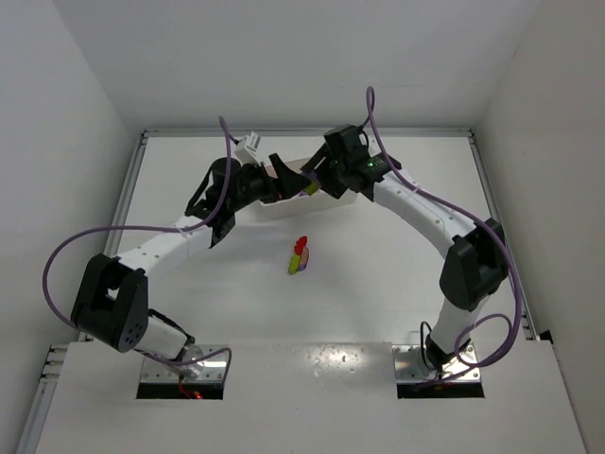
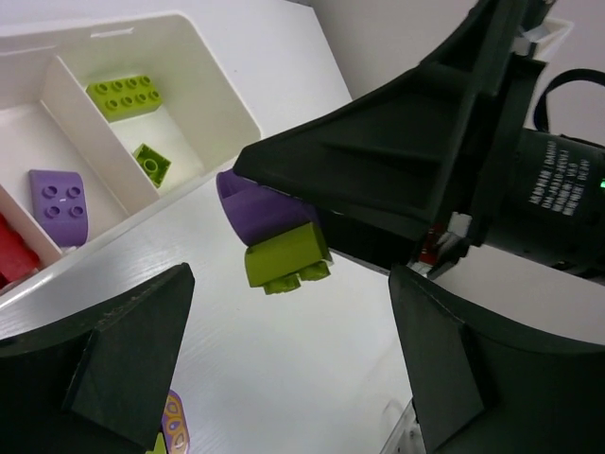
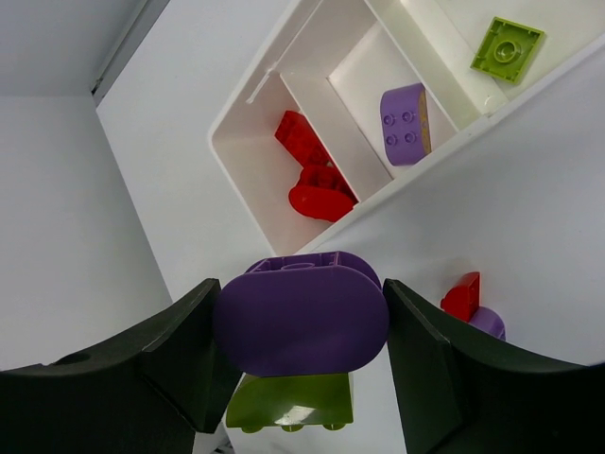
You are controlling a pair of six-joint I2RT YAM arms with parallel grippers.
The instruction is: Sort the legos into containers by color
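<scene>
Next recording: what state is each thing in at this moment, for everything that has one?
Right pincer: shut on the purple rounded plastic brick.
Left pincer: open, empty.
Purple rounded plastic brick: gripped, with a lime green plastic brick attached underneath.
White three-compartment plastic tray: holds red, purple and lime bricks, one colour per compartment.
Loose bricks on the table: unsorted, clustered together.

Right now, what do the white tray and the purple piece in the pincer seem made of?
White tray: likely moulded plastic, smooth, faintly glossy, with thin even walls. Purple piece in the right pincer: probably hard plastic, satin sheen, uniform colour, rounded edges.
</scene>
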